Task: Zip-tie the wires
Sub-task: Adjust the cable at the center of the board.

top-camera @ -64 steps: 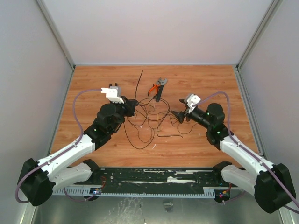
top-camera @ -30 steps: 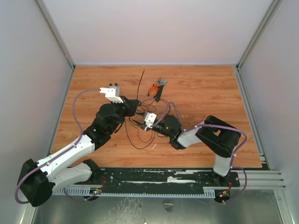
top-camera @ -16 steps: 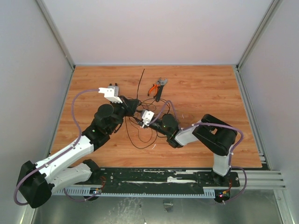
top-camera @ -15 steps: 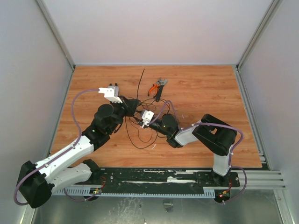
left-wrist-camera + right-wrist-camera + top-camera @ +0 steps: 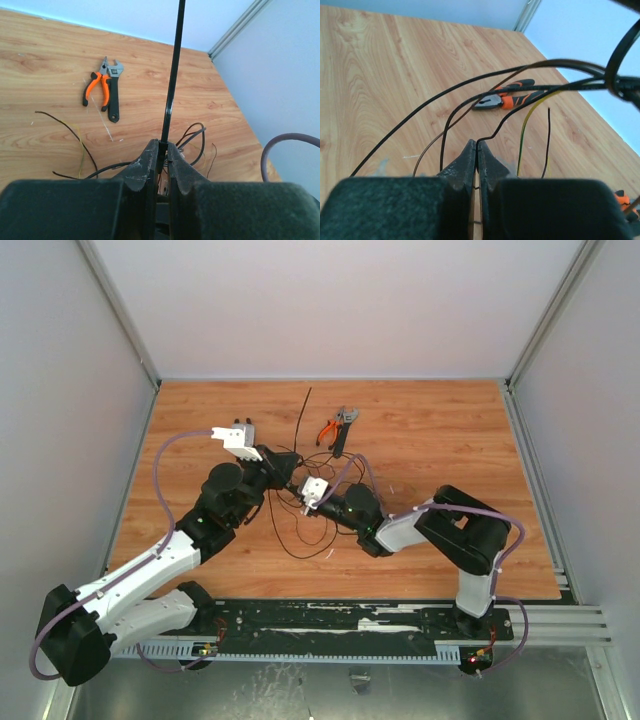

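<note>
Wooden tabletop [image 5: 430, 430], white walls: left gripper [image 5: 161, 150] pinches the thin straight black plastic zip tie [image 5: 173, 75], pointing to 12 o'clock; right gripper [image 5: 476, 149], at its 4 o'clock, presses together on one strand of the looping black-brown wires [image 5: 555, 63]. That thin strand may slip free, leaving loops unbundled

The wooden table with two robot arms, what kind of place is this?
Probably a robot test booth in a lab: plain white walls close in the wooden table, two robot arms are bolted at its near edge, and pliers and a wrench lie by wires.
</note>
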Robot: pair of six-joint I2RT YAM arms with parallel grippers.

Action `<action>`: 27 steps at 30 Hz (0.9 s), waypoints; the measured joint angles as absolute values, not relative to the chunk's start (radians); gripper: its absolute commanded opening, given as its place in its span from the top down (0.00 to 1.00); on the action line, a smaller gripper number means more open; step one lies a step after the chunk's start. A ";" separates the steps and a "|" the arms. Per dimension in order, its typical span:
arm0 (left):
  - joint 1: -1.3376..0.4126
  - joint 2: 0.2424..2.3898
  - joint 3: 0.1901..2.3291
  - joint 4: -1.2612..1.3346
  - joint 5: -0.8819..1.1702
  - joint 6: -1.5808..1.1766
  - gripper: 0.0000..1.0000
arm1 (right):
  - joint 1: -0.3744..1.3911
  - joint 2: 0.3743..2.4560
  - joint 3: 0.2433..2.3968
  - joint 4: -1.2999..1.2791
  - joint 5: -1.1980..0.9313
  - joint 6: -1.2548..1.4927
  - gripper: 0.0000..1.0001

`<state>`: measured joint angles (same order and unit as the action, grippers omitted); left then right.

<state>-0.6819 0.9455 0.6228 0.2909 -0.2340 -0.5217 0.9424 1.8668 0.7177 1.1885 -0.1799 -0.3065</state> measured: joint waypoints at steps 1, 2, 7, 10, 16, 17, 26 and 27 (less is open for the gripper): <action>-0.682 0.945 0.624 0.290 -0.235 -0.520 1.00 | 0.942 1.853 0.707 1.169 -0.180 -0.304 1.00; -0.682 0.945 0.627 0.289 -0.235 -0.517 1.00 | 0.944 1.836 0.696 1.148 -0.180 -0.303 1.00; -0.682 0.947 0.655 0.286 -0.235 -0.506 1.00 | 0.963 1.748 0.671 1.026 -0.174 -0.301 1.00; -0.682 0.950 0.662 0.284 -0.236 -0.501 1.00 | 0.978 1.700 0.649 0.975 -0.167 -0.300 1.00; -0.682 0.961 0.669 0.273 -0.244 -0.493 1.00 | 0.987 1.654 0.613 0.876 -0.152 -0.296 1.00; -0.682 0.962 0.670 0.270 -0.246 -0.490 1.00 | 0.987 1.645 0.606 0.858 -0.150 -0.295 1.00; -0.671 0.978 0.675 0.259 -0.252 -0.478 1.00 | 1.011 1.529 0.592 0.702 -0.126 -0.287 1.00; -0.670 0.978 0.676 0.260 -0.252 -0.478 1.00 | 1.013 1.515 0.591 0.693 -0.123 -0.284 1.00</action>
